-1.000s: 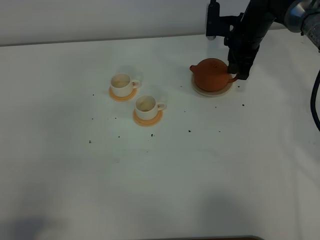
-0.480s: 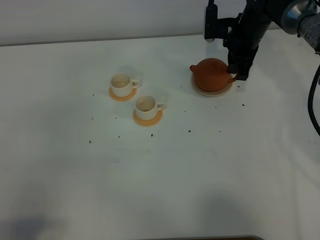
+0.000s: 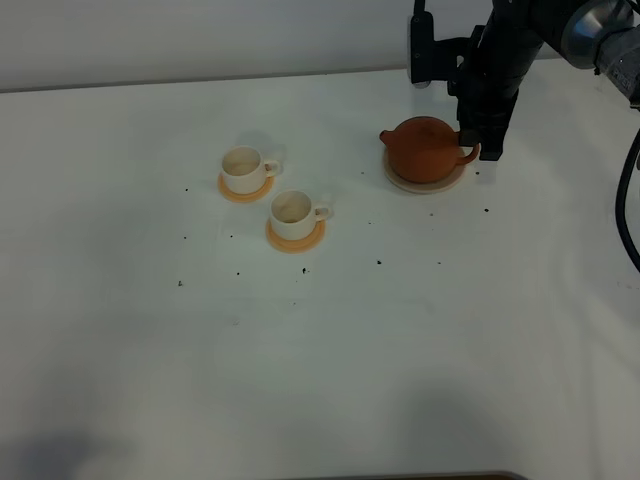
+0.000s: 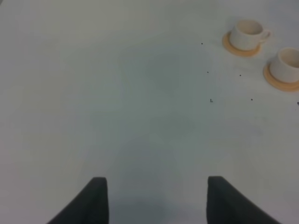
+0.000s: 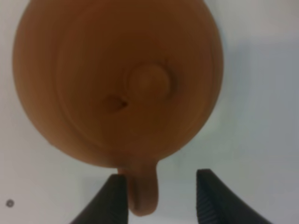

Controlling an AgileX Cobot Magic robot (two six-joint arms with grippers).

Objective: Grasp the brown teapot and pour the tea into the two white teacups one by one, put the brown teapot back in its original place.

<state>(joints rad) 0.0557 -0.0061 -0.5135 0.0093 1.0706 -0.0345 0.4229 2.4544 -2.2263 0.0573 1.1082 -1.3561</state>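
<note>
The brown teapot [image 3: 424, 150] sits upright on its pale beige saucer [image 3: 402, 181] at the back right, lid on. My right gripper [image 3: 478, 148] hangs over its loop handle [image 3: 469, 157]. In the right wrist view my right gripper [image 5: 161, 198] is open. The handle [image 5: 142, 196] lies between the fingers, against one fingertip [image 5: 117, 198]. The teapot's lid knob [image 5: 148, 84] is seen from above. Two white teacups [image 3: 243, 169] [image 3: 292, 212] stand on orange coasters left of the middle. They also show in the left wrist view [image 4: 247, 33] [image 4: 287, 65]. My left gripper [image 4: 156, 200] is open and empty over bare table. No tea is visible.
Small dark specks [image 3: 379, 262] dot the white table [image 3: 330, 350]. The orange coasters [image 3: 245, 191] [image 3: 296, 238] lie under the cups. The right arm's cable [image 3: 628, 200] hangs at the right edge. A pale wall [image 3: 200, 40] borders the table's far edge.
My right gripper has barely moved at the teapot's handle. The teapot and cups have not moved.
</note>
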